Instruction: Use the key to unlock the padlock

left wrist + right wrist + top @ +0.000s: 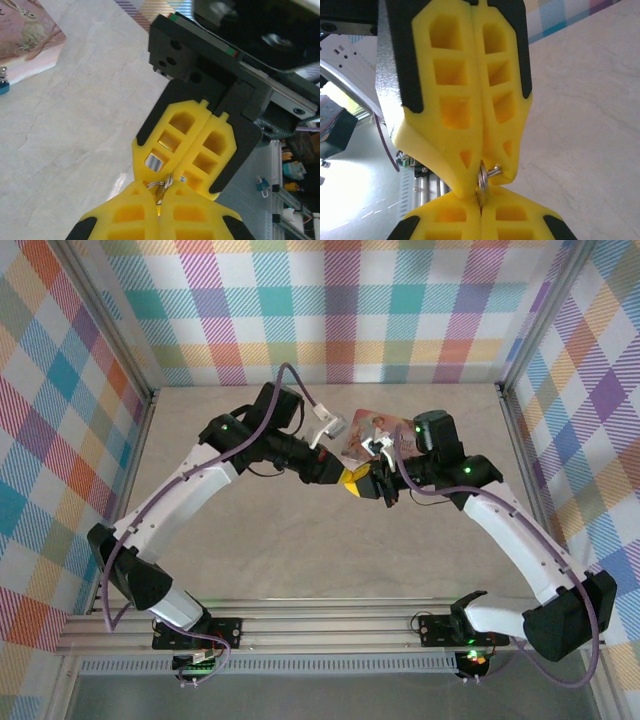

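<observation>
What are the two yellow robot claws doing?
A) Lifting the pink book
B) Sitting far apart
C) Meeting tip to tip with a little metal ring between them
C: the left gripper and right gripper, both shut, meet tip to tip with the metal ring pinched at their tips.

pastel plaid walls around a beige marbled tabletop

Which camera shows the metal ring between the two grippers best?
The right wrist view: the metal ring is large and sharp, edge-on where the left gripper meets the right gripper. The left wrist view shows it smaller and partly hidden. From the top external view it's too small to tell.
</observation>
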### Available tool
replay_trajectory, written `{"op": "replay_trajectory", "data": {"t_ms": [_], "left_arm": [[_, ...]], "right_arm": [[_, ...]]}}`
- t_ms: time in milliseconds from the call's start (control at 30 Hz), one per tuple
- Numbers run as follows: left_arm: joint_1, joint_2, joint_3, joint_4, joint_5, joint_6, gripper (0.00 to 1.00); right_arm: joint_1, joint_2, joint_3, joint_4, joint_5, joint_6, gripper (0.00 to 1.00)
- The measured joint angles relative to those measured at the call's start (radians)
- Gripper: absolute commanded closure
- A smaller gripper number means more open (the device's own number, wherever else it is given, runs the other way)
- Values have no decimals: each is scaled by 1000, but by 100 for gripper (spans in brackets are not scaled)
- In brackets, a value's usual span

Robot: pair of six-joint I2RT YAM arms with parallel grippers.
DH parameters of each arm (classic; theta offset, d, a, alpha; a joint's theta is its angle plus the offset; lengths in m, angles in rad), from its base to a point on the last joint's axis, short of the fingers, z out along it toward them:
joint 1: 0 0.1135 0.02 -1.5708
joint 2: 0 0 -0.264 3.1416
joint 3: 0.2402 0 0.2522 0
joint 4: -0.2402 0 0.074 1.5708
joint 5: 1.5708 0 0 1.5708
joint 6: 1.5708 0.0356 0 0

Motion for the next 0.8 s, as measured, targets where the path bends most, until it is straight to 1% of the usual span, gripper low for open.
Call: {"op": "replay_trajectory", "data": {"t_ms": [33,67,167,267,300,400,500,667,800], "left_arm": [[4,8,3,2,8,-10,100],[8,14,3,7,7,-23,100],[44,13,-43,81,4,-107,100],[108,-33,-188,229,-21,-249,100],[128,-50,-237,269,-37,-298,100],[181,-103,-382,401,-106,-467,100],[205,-135,-455,507,-159,-610,100],[204,-146,-483,691,-179,-809,100],[203,-146,-491,804,-178,-911,100]], "right_arm": [[0,-13,-12,14,22,18,73],[1,-23,-22,23,37,35,66],[4,-64,-66,77,117,116,54],[7,-114,-125,145,226,229,42],[7,-127,-138,162,261,274,40],[7,-149,-162,200,379,436,37],[7,-138,-161,229,455,595,38],[7,-56,-139,255,489,808,39],[-7,8,-137,306,477,968,40]]}}
